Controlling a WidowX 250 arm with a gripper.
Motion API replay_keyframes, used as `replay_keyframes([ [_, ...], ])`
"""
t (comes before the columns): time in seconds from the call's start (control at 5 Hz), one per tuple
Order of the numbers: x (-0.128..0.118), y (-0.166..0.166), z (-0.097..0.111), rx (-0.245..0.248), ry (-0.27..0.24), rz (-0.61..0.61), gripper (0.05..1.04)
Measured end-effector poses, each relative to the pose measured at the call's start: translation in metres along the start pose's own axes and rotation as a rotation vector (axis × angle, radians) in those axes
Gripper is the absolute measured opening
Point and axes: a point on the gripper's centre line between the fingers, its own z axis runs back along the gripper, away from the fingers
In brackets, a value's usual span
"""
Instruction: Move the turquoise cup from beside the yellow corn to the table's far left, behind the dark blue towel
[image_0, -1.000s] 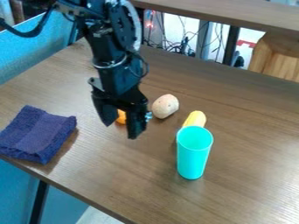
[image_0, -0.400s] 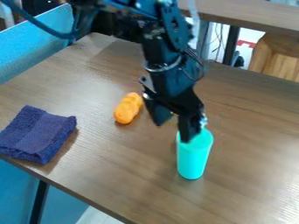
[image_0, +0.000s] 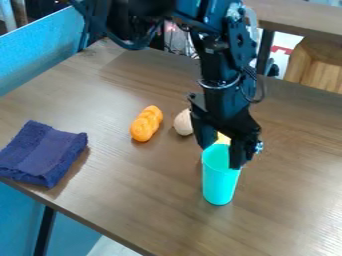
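The black gripper (image_0: 219, 156) hangs over the turquoise cup (image_0: 220, 182), right of centre, its fingers apart at either side of the cup's upper part. I cannot tell whether it touches the cup, which stands upright. Behind the cup, a bit of a yellow object (image_0: 222, 139) shows between the fingers. A pale round object (image_0: 183, 123) lies just left of the gripper, partly hidden by it. Further left is an orange lumpy object (image_0: 146, 123).
A folded dark blue cloth (image_0: 42, 154) lies near the left edge of the brown table (image_0: 133, 190). Behind the table stand a raised shelf and a wooden block (image_0: 317, 66) at the right. A blue panel (image_0: 40, 47) borders the table's back left.
The gripper has moved right, from over the orange object to over the cup. The orange object has come into full view; the pale and yellow ones are now partly covered.
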Motion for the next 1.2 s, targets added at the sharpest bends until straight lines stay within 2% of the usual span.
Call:
replay_keyframes([
  [0.4,-0.005,0.004,-0.003,0.013,0.055,0.017,1.000],
  [0.6,-0.006,0.015,-0.002,0.007,0.053,0.035,1.000],
  [0.8,-0.007,0.019,-0.011,0.002,0.082,0.031,0.965],
  [1.2,-0.007,0.021,-0.012,0.013,0.095,0.032,0.401],
])
